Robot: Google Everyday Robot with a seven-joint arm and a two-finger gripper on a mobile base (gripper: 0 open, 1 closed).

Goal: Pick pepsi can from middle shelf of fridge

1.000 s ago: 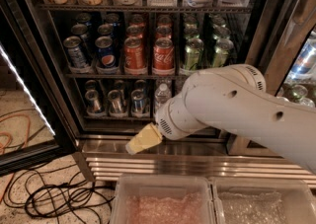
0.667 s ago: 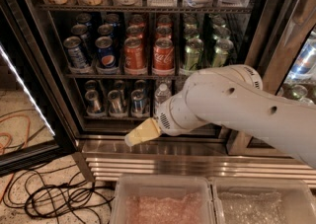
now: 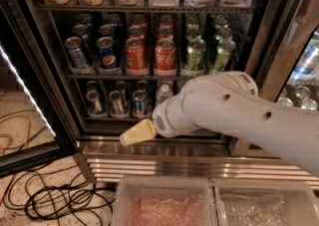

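The pepsi can (image 3: 106, 55) is deep blue with the round globe logo. It stands in the front row of the middle shelf (image 3: 129, 76), second from the left. The fridge (image 3: 149, 153) has a steel frame, and its glass door hangs open at the left. My gripper (image 3: 136, 133) is a pale yellow tip on the white arm (image 3: 234, 115). It hangs in front of the lower shelf, below and to the right of the pepsi can, well apart from it.
A paler blue can (image 3: 77, 53) stands left of the pepsi can, red Coca-Cola cans (image 3: 164, 55) and green cans (image 3: 194, 56) to its right. Silver cans (image 3: 116, 103) and a water bottle (image 3: 163, 93) fill the lower rack. Clear bins (image 3: 164, 205) and floor cables (image 3: 55, 200) lie below.
My gripper and arm have shifted slightly up and to the left. The cans have not moved.
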